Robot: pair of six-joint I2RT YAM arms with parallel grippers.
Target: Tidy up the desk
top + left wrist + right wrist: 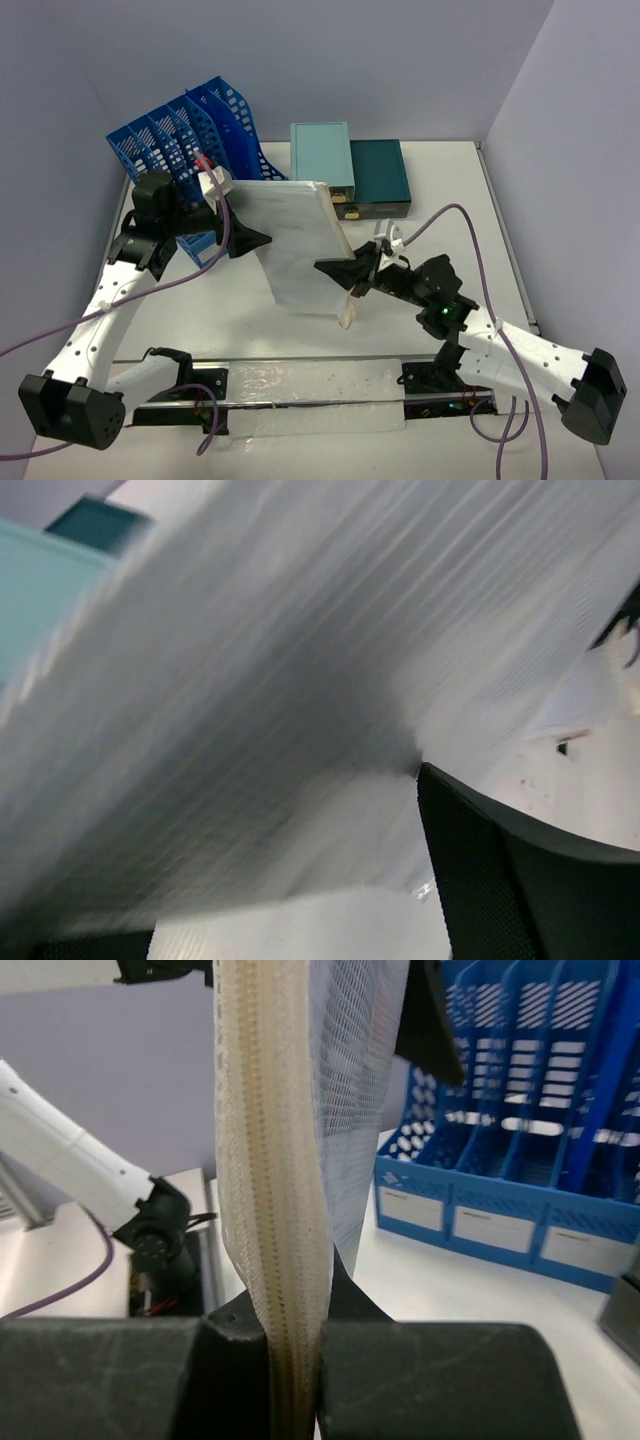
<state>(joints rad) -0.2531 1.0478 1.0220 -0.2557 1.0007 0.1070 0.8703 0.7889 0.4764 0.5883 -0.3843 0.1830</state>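
Spanning the whole floor of the top view, the desk (pixel 205 320) lies flat from the arm bases to the far wall. Its right edge runs just beside the right wall. The slanted view does not show which of its sides is longer. Bare white surface shows under and to the near left of the lifted pouch, and to the right of the teal boxes.

The blue slotted file rack (pixel 190 135) fills the far left corner. A light teal box (pixel 322 152) and a dark teal box (pixel 380 172) sit side by side at the far middle.

A white mesh zipper pouch (pixel 295 245) hangs above the desk's middle with its broad face tilted up. Its long axis runs far to near, and the cream zipper edge (pixel 275 1160) is on its right side.

The right gripper (pixel 340 275) is clamped on that zipper edge near its near end, fingers pressed together around it in the right wrist view.

The left gripper (pixel 255 238) meets the pouch's left edge. In the left wrist view its fingers (pixel 520 880) stand wide apart, and one tip touches the mesh.
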